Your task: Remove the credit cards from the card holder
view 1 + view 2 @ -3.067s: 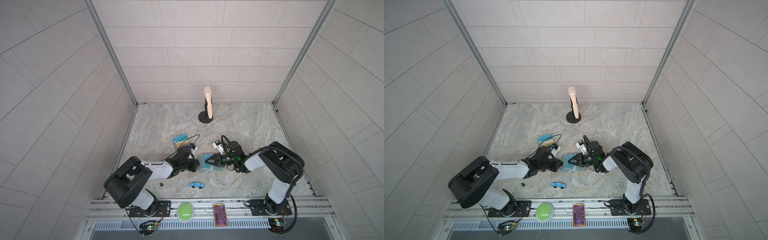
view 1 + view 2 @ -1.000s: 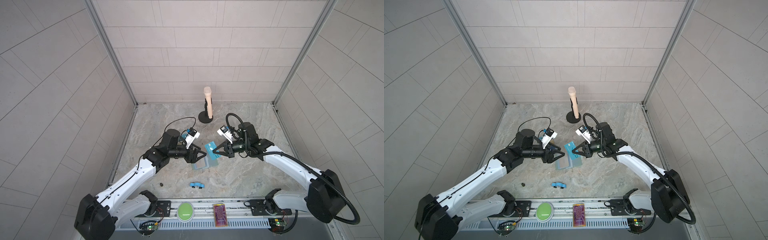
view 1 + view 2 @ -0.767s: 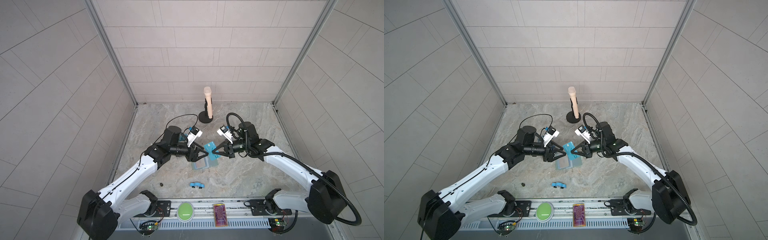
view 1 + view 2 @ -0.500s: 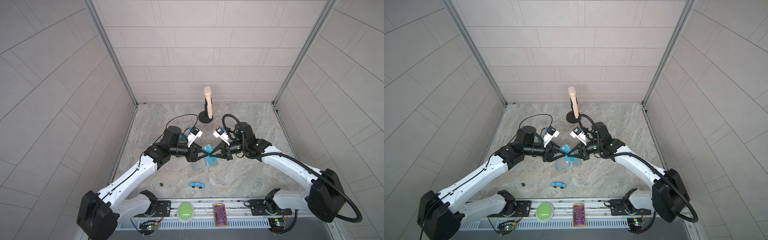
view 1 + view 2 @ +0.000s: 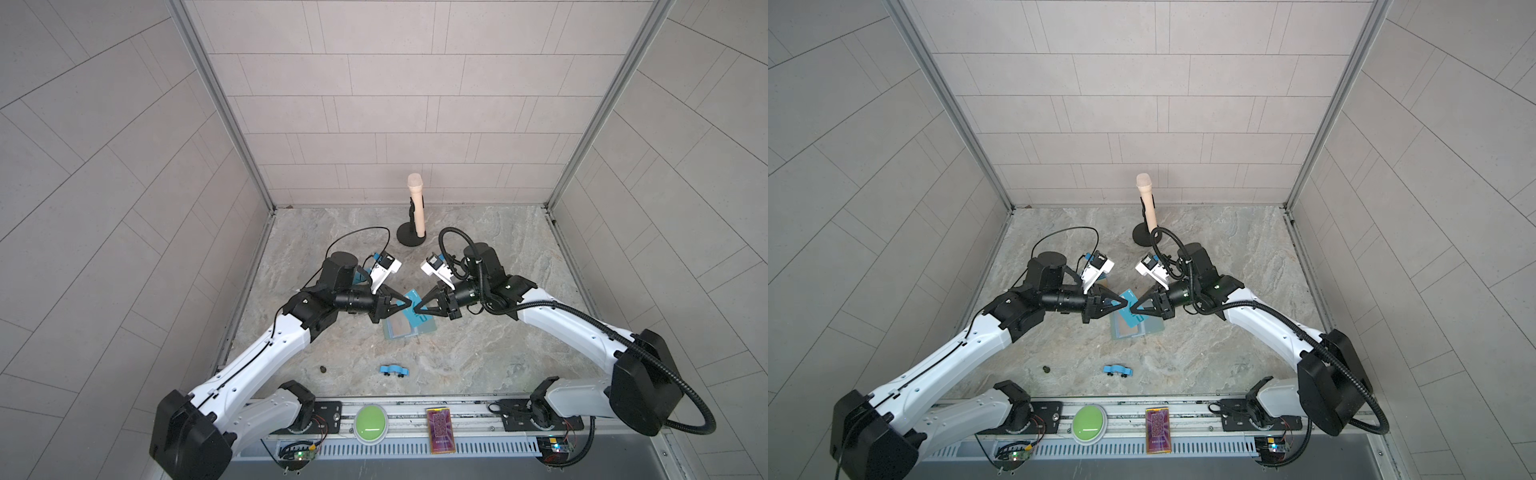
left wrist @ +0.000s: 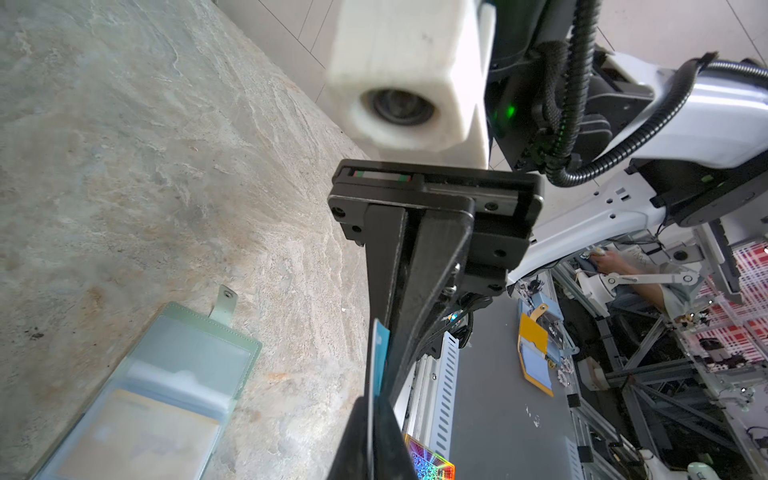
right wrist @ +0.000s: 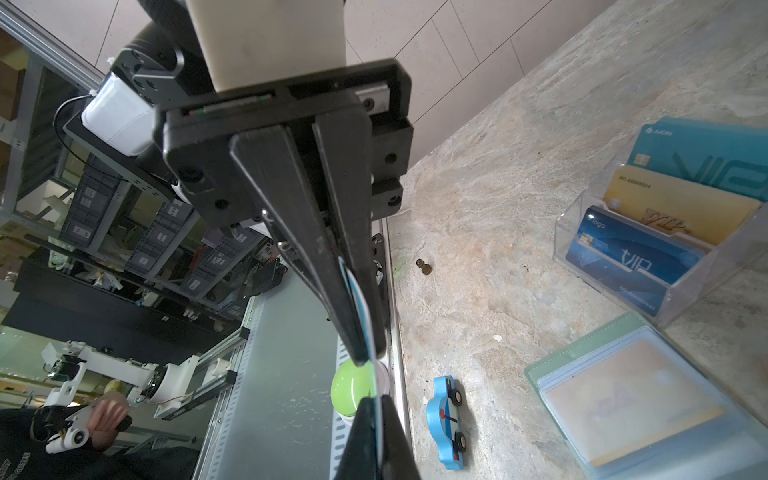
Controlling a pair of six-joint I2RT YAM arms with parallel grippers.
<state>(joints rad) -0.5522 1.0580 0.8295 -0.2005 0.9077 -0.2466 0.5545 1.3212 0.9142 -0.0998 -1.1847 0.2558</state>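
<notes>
A: Where is the card right now?

B: The blue card [image 6: 379,357] is up in the air between the two arms. The left gripper [image 5: 409,306] and the right gripper [image 5: 417,309] meet tip to tip. Each has its fingers pressed together on the card, from opposite sides.

A: And the card holder?

B: The card holder [image 5: 401,331] lies open on the table [image 5: 519,232], beneath the meeting point. A tan card [image 7: 631,399] sits in its front sleeve, so I judge the job only partly done.

A: So this looks like a hand-over. How do we do it cleanly?

B: One side must let go while the other holds firm. I'd part the right fingers only a little, then draw that arm straight back along the card's plane so nothing drags the card askew. The card is thin and looks slick, and it is pinched near its edges. A sideways tug could swing it in the grip or drop it.

A: After that?

B: Bring it down flat onto bare table, well clear of the holder.

A: How are the arms set?

B: Both are raised off the table, with the forearms reaching in toward the middle. The grippers are near level and point at each other. In both wrist views the card shows edge-on between the fingers.
</notes>
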